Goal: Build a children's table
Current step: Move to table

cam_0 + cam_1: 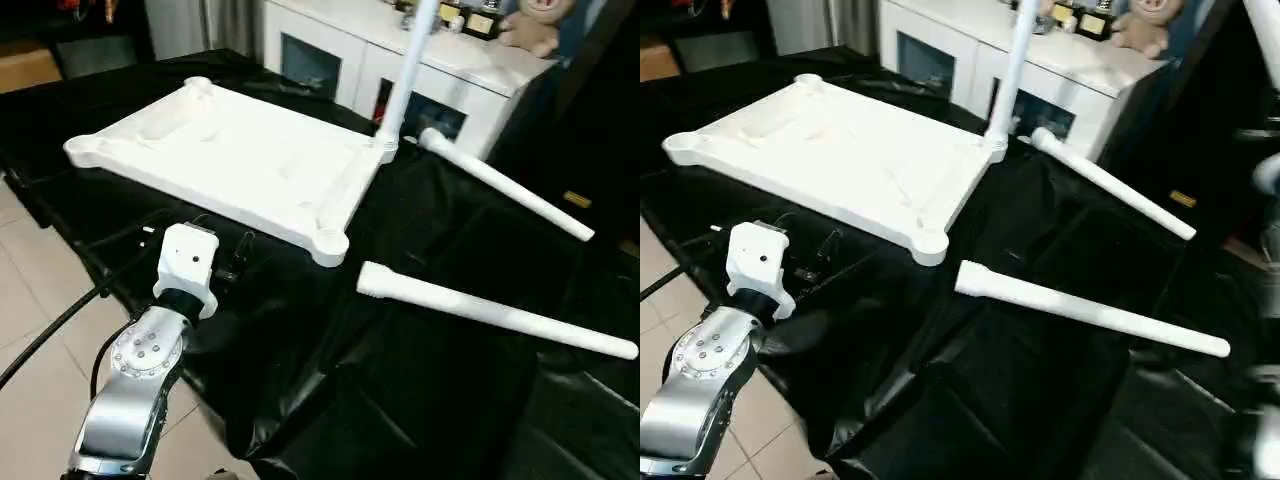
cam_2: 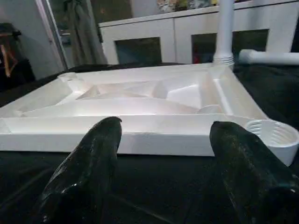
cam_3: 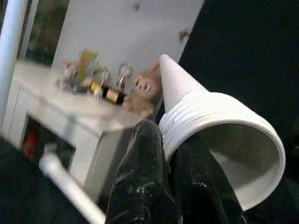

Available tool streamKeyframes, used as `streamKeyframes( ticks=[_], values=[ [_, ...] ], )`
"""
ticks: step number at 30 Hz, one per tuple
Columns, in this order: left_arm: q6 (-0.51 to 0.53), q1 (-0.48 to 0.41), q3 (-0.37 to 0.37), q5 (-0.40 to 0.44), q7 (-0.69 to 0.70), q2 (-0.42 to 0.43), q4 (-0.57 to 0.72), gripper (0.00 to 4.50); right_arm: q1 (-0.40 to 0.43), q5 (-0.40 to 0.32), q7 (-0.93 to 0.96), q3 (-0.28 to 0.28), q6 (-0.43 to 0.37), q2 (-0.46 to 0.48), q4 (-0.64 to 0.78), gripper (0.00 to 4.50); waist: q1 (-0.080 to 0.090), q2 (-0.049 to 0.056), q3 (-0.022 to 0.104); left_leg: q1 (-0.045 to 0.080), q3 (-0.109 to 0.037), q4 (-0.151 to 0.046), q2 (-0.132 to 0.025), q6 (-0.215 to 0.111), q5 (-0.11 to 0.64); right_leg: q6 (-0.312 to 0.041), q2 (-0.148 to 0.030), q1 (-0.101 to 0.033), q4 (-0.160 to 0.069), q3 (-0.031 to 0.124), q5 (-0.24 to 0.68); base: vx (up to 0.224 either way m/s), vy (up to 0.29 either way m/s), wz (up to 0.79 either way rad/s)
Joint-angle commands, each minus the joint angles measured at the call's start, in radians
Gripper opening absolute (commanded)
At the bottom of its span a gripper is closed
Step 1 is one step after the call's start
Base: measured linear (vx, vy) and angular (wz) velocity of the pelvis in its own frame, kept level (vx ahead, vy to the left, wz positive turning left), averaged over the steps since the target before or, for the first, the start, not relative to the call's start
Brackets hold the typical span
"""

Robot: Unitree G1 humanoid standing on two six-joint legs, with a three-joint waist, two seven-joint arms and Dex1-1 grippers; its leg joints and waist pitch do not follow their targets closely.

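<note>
The white tabletop (image 1: 230,150) lies underside up on a black cloth. One white leg (image 1: 405,70) stands upright in its far right corner socket. Two more legs lie on the cloth to the right, one further back (image 1: 500,180) and one nearer (image 1: 490,305). My left gripper (image 2: 163,154) is open, low over the cloth just short of the tabletop's near edge, with the empty near corner socket (image 2: 273,135) to one side. My right gripper (image 3: 173,186) is shut on the ribbed wide end of another leg (image 3: 219,135), held up in the air.
A white cabinet (image 1: 330,40) with glass doors stands behind the work area, with a plush toy (image 1: 535,25) and small items on top. The black cloth (image 1: 400,380) hangs over the near edge towards a tiled floor (image 1: 30,330). A black cable (image 1: 50,325) runs beside my left arm.
</note>
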State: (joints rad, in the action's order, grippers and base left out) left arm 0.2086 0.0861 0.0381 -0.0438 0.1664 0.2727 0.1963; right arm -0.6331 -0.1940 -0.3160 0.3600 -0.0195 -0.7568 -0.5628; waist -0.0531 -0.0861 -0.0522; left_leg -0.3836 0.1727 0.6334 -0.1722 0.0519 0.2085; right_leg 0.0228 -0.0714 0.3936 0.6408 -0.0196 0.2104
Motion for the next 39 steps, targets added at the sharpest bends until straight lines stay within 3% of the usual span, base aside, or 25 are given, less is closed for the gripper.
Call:
streamKeyframes(
  ticks=[1, 7, 12, 15, 19, 26, 30, 34, 36, 39],
  values=[
    [-0.016, 0.004, 0.010, -0.001, 0.020, 0.000, 0.014, 3.44, 0.002, 0.024, -0.059, -0.032, 0.002, -0.032, -0.012, 0.00, 0.001, 0.010, 0.059, 0.017, -0.011, -0.076, -0.045, -0.030, 0.177, -0.209, -0.045, -0.037, -0.079, 0.023, 0.091, 0.000, 0.000, 0.00],
    [-0.035, -0.009, 0.017, -0.016, 0.037, -0.010, 0.043, 3.44, 0.027, -0.019, -0.212, -0.042, 0.026, -0.071, -0.024, 0.00, 0.002, 0.005, 0.059, 0.013, -0.012, -0.076, -0.049, -0.044, 0.182, -0.219, -0.049, -0.037, -0.081, 0.025, 0.112, 0.000, 0.000, 0.00],
    [-0.039, -0.022, 0.038, -0.035, 0.071, -0.016, 0.065, 3.44, 0.052, 0.017, -0.348, -0.073, 0.057, -0.167, -0.081, 0.00, -0.009, 0.004, 0.058, 0.015, -0.009, -0.074, -0.051, -0.066, 0.172, -0.245, -0.050, -0.037, -0.080, 0.024, 0.090, 0.000, 0.000, 0.00],
    [-0.041, -0.028, 0.048, -0.048, 0.102, -0.018, 0.077, 3.44, 0.056, 0.027, -0.456, -0.089, 0.043, -0.236, -0.120, 0.00, -0.007, 0.008, 0.057, 0.015, -0.011, -0.075, -0.053, -0.066, 0.198, -0.245, -0.050, -0.036, -0.084, 0.023, 0.127, 0.000, 0.000, 0.00],
    [-0.035, -0.027, 0.057, -0.064, 0.127, -0.015, 0.083, 3.44, 0.058, 0.042, -0.528, -0.117, 0.040, -0.280, -0.142, 0.00, -0.005, 0.005, 0.055, 0.012, -0.012, -0.074, -0.053, -0.074, 0.215, -0.252, -0.052, -0.036, -0.088, 0.023, 0.149, 0.000, 0.000, 0.00],
    [0.013, -0.025, 0.083, -0.134, 0.233, 0.016, 0.117, 3.44, 0.023, 0.142, -0.548, -0.199, 0.060, -0.346, -0.224, 0.00, 0.001, 0.005, 0.053, 0.014, -0.012, -0.075, -0.053, -0.060, 0.253, -0.246, -0.053, -0.028, -0.094, 0.022, 0.236, 0.000, 0.000, 0.00],
    [0.133, -0.020, 0.152, -0.241, 0.411, 0.097, 0.208, 3.44, -0.031, 0.236, -0.514, -0.268, 0.109, -0.356, -0.310, 0.00, 0.002, 0.002, 0.053, 0.012, -0.012, -0.074, -0.052, -0.057, 0.243, -0.255, -0.054, -0.028, -0.089, 0.020, 0.231, 0.000, 0.000, 0.00],
    [0.165, -0.007, 0.172, -0.253, 0.460, 0.136, 0.226, 3.44, -0.057, 0.260, -0.489, -0.286, 0.120, -0.351, -0.335, 0.00, 0.005, 0.005, 0.052, 0.010, -0.010, -0.073, -0.052, -0.063, 0.239, -0.257, -0.052, -0.028, -0.087, 0.023, 0.222, 0.000, 0.000, 0.00],
    [0.177, 0.012, 0.171, -0.254, 0.480, 0.155, 0.226, 3.44, -0.090, 0.301, -0.478, -0.318, 0.135, -0.347, -0.367, 0.00, 0.007, 0.013, 0.053, 0.011, -0.010, -0.072, -0.050, -0.062, 0.239, -0.260, -0.049, -0.028, -0.085, 0.022, 0.219, 0.000, 0.000, 0.00],
    [0.183, 0.022, 0.166, -0.256, 0.481, 0.155, 0.222, 3.44, -0.110, 0.332, -0.473, -0.343, 0.154, -0.341, -0.391, 0.00, 0.012, 0.013, 0.050, 0.010, -0.010, -0.072, -0.050, -0.051, 0.273, -0.254, -0.050, -0.027, -0.090, 0.022, 0.265, 0.000, 0.000, 0.00]
  ],
)
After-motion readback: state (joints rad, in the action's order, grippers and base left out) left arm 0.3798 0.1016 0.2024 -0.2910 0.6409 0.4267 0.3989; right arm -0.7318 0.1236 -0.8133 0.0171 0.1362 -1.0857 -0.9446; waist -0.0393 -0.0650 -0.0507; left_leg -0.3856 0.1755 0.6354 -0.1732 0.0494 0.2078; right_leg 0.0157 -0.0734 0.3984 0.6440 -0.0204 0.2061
